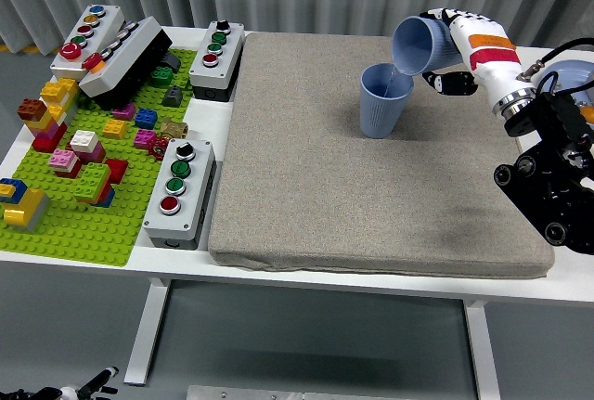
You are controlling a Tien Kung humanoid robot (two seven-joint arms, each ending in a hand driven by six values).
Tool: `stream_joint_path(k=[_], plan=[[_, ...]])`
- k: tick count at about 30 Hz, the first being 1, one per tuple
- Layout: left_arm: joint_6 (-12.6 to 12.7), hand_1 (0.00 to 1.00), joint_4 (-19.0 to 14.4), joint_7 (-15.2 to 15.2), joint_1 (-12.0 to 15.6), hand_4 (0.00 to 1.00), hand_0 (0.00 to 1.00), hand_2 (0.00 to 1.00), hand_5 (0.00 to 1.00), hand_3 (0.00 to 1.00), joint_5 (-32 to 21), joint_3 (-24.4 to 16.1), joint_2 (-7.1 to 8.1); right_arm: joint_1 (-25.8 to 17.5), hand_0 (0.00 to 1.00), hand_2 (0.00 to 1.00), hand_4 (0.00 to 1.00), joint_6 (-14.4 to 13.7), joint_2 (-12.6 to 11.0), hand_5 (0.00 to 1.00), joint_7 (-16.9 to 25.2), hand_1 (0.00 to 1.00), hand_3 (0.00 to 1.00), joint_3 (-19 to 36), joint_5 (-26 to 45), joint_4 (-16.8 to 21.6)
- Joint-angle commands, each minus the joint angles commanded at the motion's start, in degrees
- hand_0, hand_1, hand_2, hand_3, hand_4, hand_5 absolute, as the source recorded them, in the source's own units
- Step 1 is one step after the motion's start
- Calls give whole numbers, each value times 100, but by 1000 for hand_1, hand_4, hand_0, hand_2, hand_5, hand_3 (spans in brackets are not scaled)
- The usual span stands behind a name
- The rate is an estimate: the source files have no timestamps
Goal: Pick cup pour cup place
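A blue cup (383, 100) is seen standing upright on the grey mat (371, 149), toward the middle of the mat's far part. A second blue cup (423, 44) is held in the right hand (455, 47), whose fingers are closed around its body. This held cup is tipped on its side, mouth turned toward the standing cup, with its lower rim just above that cup's opening (whether the two rims touch cannot be determined). The right arm is seen entering from the right of the mat. The mat is laid on the white counter (557, 284). Left of the mat, a green baseplate (83, 233) carrying coloured bricks is observed, and grey button boxes (179, 191) are set between baseplate and mat. The left hand is partly visible at the bottom left of the view.
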Motion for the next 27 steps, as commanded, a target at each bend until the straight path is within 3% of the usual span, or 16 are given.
stream_joint_path(k=[27], plan=[[-2, 843, 0, 5, 14, 637, 835, 918, 998, 815, 10, 13, 15, 75, 776, 478, 676, -363, -41, 53, 55, 618, 508, -348, 43, -141]])
